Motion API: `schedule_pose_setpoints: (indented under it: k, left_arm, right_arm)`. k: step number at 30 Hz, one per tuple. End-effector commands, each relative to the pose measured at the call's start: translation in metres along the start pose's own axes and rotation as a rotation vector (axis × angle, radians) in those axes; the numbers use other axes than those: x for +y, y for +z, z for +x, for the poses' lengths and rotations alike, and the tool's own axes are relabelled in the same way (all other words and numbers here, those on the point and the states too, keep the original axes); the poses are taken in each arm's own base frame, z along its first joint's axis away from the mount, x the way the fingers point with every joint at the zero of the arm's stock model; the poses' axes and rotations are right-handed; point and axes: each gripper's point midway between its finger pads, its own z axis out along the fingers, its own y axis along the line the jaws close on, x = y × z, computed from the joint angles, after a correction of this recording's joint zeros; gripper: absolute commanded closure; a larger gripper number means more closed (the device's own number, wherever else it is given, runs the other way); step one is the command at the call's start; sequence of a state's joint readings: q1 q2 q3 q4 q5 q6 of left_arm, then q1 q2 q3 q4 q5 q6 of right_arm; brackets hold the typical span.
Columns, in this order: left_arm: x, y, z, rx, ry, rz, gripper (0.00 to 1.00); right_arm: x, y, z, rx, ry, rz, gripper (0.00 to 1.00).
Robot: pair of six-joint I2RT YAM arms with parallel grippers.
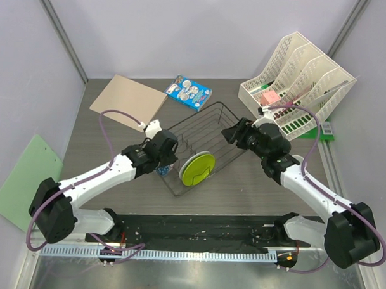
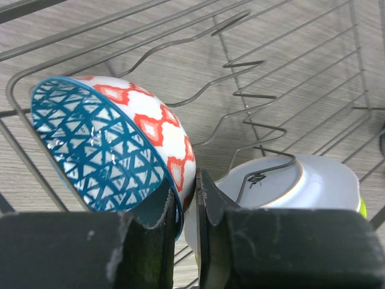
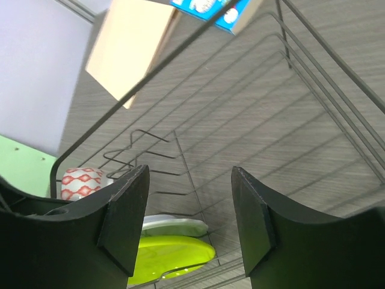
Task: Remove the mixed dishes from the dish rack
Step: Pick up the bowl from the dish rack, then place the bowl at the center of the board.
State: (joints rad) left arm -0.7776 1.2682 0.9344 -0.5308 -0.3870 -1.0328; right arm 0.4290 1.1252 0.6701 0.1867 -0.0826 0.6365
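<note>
Grey wood-grain table (image 1: 255, 191) under dish rack (image 1: 206, 129). Pinches patterned bowl (image 2: 120, 144) by rim with left gripper (image 2: 185, 198) at rack's near-left corner; mostly hidden from above. Holds right gripper (image 3: 189, 180) agape over far-right edge. Lime-green plate (image 1: 197, 168) upright in prongs; white plate (image 2: 301, 180) beside it, lower part masked by fingers.

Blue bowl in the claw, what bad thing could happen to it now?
1. The left claw pinches only the thin rim of the blue-and-red patterned bowl. The bowl might slip out when lifted and fall onto the wires of the dish rack.
2. The white plate stands right beside the bowl, with the lime-green plate behind it. Swinging the bowl sideways could bump them.
</note>
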Motion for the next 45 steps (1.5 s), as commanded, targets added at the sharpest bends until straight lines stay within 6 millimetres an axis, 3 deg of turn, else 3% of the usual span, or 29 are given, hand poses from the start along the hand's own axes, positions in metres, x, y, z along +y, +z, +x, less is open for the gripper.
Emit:
schedule_pose_setpoints:
  k: [1, 14, 19, 29, 33, 34, 36, 37, 38, 40, 41, 42, 45]
  left_arm:
    - [-0.028, -0.006, -0.017, -0.081, -0.04, 0.149, 1.0]
    - [-0.026, -0.001, -0.003, -0.097, -0.188, 0.334, 1.0]
    - [-0.033, -0.026, -0.024, -0.171, -0.232, 0.474, 1.0]
    - [-0.03, -0.062, -0.044, -0.26, -0.238, 0.636, 0.99]
    - [-0.04, -0.087, -0.063, -0.318, -0.156, 0.672, 0.99]
    - [-0.045, -0.101, -0.076, -0.335, -0.128, 0.66, 0.99]
    - [-0.041, -0.106, -0.084, -0.358, -0.007, 0.594, 0.99]
    - [-0.04, -0.112, -0.093, -0.382, 0.032, 0.567, 0.99]
    - [-0.051, -0.127, -0.113, -0.423, 0.097, 0.564, 0.99]
    - [-0.047, -0.122, -0.112, -0.368, 0.208, 0.474, 0.99]
    - [-0.059, -0.144, -0.134, -0.407, 0.266, 0.475, 0.99]
    - [-0.049, -0.116, -0.118, -0.291, 0.343, 0.37, 1.0]
    - [-0.046, -0.103, -0.12, -0.164, 0.499, 0.235, 1.0]
  right_arm:
    - [-0.013, 0.005, 0.002, 0.011, -0.028, 0.067, 0.37]
    - [-0.018, 0.003, 0.009, 0.01, -0.026, 0.063, 0.38]
    - [-0.016, 0.002, 0.009, 0.006, -0.025, 0.054, 0.38]
    - [-0.014, 0.002, 0.011, 0.002, -0.013, 0.033, 0.38]
    - [-0.006, 0.0, 0.004, -0.012, -0.006, 0.013, 0.38]
    - [-0.003, -0.002, 0.0, -0.022, -0.006, 0.007, 0.38]
    - [-0.003, -0.003, -0.01, -0.03, 0.004, 0.046, 0.38]
    - [-0.004, -0.002, -0.01, -0.016, 0.002, 0.063, 0.39]
    - [0.006, -0.001, -0.023, -0.028, -0.003, 0.054, 0.39]
    - [0.011, 0.0, -0.026, 0.008, -0.002, 0.06, 0.39]
    - [0.019, 0.003, -0.032, 0.024, 0.0, 0.054, 0.38]
    - [0.022, 0.003, -0.031, 0.052, 0.005, 0.057, 0.39]
    - [0.042, 0.006, -0.04, 0.097, 0.015, 0.013, 0.38]
